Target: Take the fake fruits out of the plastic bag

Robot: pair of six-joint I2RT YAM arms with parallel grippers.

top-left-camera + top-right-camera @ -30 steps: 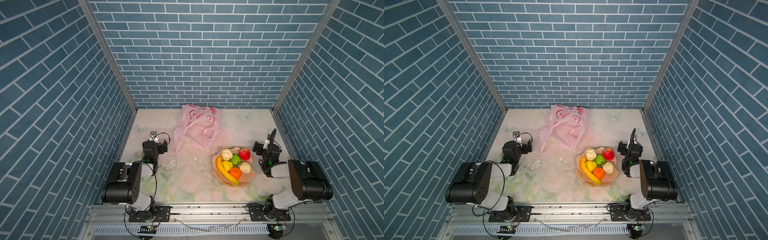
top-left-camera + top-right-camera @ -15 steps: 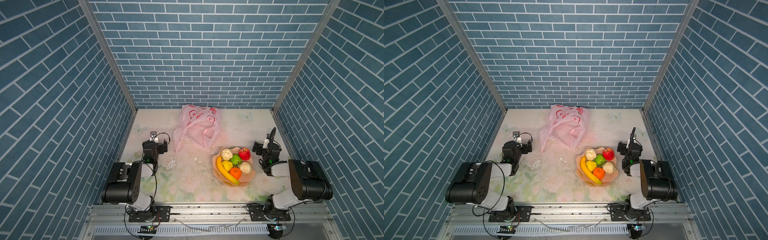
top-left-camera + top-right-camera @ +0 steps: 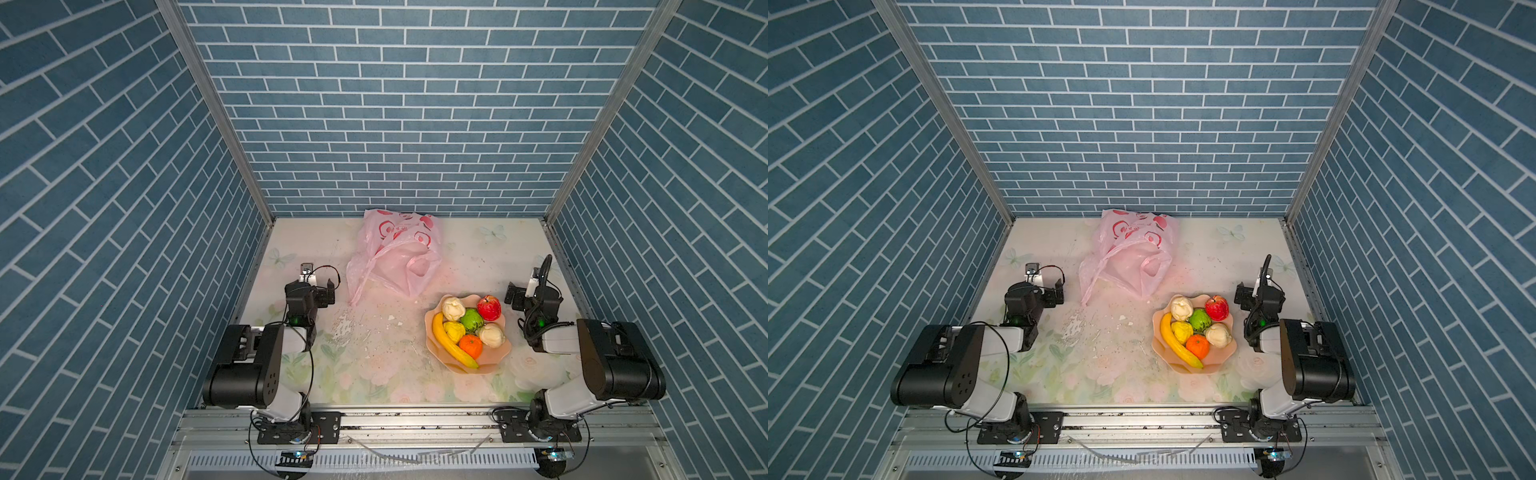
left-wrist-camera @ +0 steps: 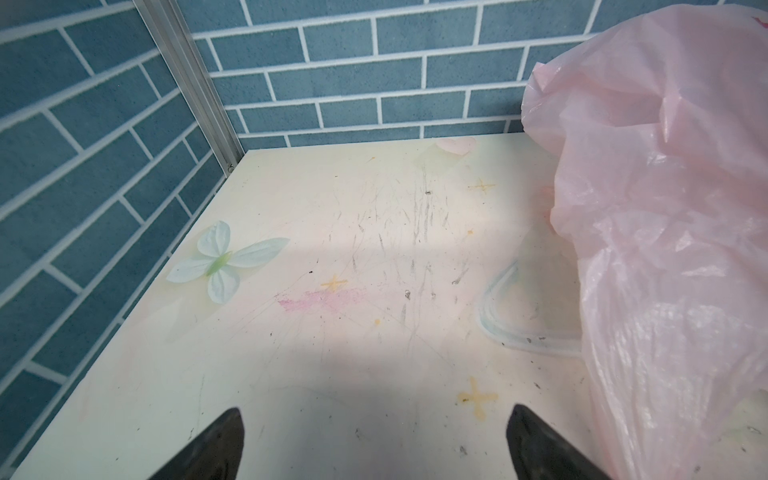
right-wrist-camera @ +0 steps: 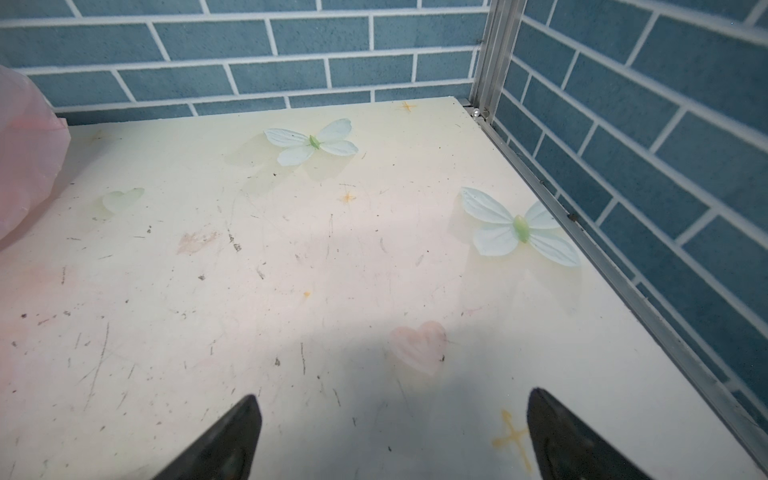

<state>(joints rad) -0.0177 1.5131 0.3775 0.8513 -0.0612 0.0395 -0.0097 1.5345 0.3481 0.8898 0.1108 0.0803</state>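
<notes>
Peach bowl (image 3: 494,354) near plastic bag (image 3: 395,259)

Both top views look steeply down from high at the front onto the whole desk (image 3: 307,241). Wrist views sit low and close, facing the back wall (image 4: 374,62), both catching the plastic bag (image 4: 665,249).

The bag (image 3: 395,257) is seen in translucent pink, printed with red-and-white rounds. The bowl (image 3: 495,354) is coloured peach. In it are shown a yellow banana (image 3: 451,345), a red apple (image 3: 489,307), a green fruit (image 3: 472,320), an orange tangerine (image 3: 471,345), a wrinkled yellow fruit (image 3: 454,331) and two cream-white lumps (image 3: 453,308). The table (image 3: 374,365) is covered in a cream floral print of pale pink and green, scattered with pale blue-green butterflies (image 5: 311,141), pink hearts (image 5: 419,347) and small orange crosses (image 5: 513,440). The walls (image 3: 395,124) are patterned as blue brick with white joints. The arms (image 3: 249,374) are finished in black and white.
</notes>
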